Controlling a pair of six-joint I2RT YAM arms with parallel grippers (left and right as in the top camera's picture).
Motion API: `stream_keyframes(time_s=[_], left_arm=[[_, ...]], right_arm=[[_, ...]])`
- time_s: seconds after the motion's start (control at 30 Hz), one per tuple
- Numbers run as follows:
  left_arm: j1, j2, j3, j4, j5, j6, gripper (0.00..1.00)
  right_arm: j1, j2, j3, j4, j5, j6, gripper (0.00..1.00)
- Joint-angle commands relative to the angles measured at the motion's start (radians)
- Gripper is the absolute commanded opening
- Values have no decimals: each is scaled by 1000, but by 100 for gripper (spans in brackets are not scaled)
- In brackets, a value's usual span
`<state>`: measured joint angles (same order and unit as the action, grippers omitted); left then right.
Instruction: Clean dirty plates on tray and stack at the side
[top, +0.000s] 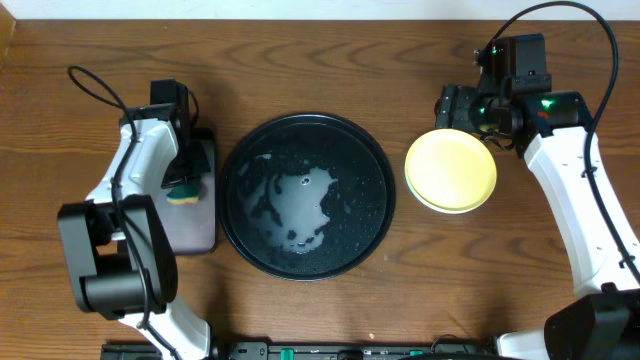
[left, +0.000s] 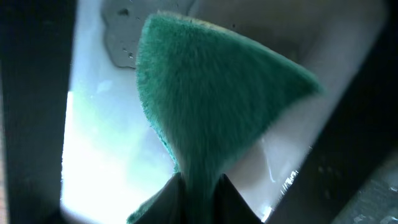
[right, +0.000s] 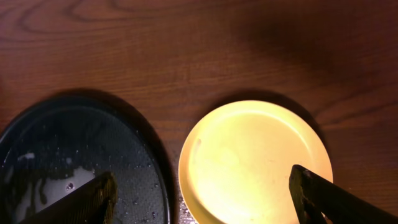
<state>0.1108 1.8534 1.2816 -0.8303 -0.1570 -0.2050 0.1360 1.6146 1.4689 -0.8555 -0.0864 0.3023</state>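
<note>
Green sponge (left: 211, 106) fibres fill the left wrist view, pinched to a narrow point where the left tool (left: 199, 190) is clenched on it. Behind it lies a pale, glaring wet surface. Only the overhead view places this: the sponge hangs over a small rectangular tray (top: 195, 225) just left of the round tray (top: 365, 160).

From the right wrist, the right tool (right: 202, 174) is released, its two dark fingers spread wide, one over the round tray's rim and the other over the plates (right: 255, 162) just right of that tray. The two sit near each other, with a sliver of bench (right: 186, 56) between them.

Overhead, a yellow plate tops the stack and a paler rim peeks out beneath. How many lie under it cannot be told. A milky puddle (top: 300, 200) spreads across the round tray's middle, and no plate lies on it.
</note>
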Motion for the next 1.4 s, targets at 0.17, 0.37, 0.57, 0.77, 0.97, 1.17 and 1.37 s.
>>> stream_keyframes(time_s=[0.17, 0.37, 0.57, 0.77, 0.97, 1.17, 1.37], left_arm=[[4, -92, 80, -33, 44, 2, 60], [4, -378, 108, -32, 44, 2, 75], [4, -441, 107, -32, 44, 2, 75], [4, -441, 107, -32, 44, 2, 75], [4, -441, 107, -32, 44, 2, 75], [4, -441, 107, -32, 44, 2, 75], [4, -441, 107, -32, 44, 2, 75]], right_arm=[[3, -4, 10, 6, -28, -11, 89], [-16, -200, 11, -43, -21, -12, 99], [-51, -554, 11, -70, -16, -11, 99], [-51, -727, 11, -200, 96, -65, 99], [-52, -922, -521, 224, 111, -233, 99], [-69, -1344, -1272, 867, -53, -232, 99], [-69, -1558, -1463, 833, 47, -229, 99]])
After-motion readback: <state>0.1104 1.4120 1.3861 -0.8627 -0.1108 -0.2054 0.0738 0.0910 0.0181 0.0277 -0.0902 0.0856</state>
